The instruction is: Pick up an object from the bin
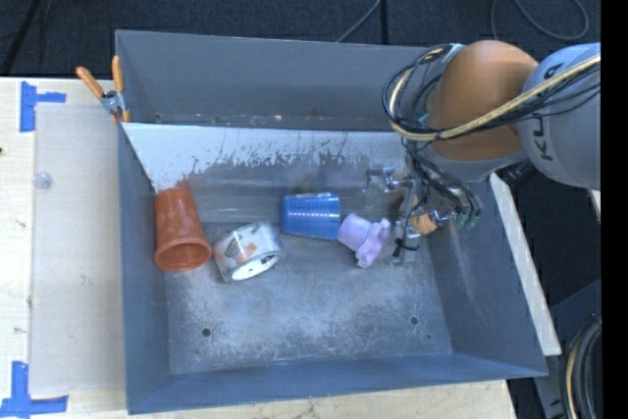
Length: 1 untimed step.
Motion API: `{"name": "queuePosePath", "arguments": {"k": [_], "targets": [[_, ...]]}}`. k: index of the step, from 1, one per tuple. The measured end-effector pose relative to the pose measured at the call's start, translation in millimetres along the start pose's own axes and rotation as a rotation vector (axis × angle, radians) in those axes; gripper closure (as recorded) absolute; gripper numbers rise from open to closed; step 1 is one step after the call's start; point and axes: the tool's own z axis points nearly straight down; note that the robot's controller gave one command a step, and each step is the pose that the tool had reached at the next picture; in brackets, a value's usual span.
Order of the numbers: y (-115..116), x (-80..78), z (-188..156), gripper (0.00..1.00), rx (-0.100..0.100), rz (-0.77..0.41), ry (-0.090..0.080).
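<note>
Hand (pixel 403 235) — beside lumpy lilac object (pixel 361 239)

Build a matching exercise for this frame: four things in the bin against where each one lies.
Things:
1. orange cup
2. tape roll
3. blue cup
4. lilac piece

Places:
A. right beside the gripper
B. on its side near the middle of the bin
C. farthest left, by the left wall
D. between the two cups, a little lower in the view

Pairs: 1-C, 2-D, 3-B, 4-A
</note>
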Motion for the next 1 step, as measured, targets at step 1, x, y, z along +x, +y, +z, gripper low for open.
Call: {"name": "queuePosePath", "arguments": {"k": [1], "targets": [[-4.3, -0.8, 49.1, 0.00, 0.001, 0.389, 0.001]]}}
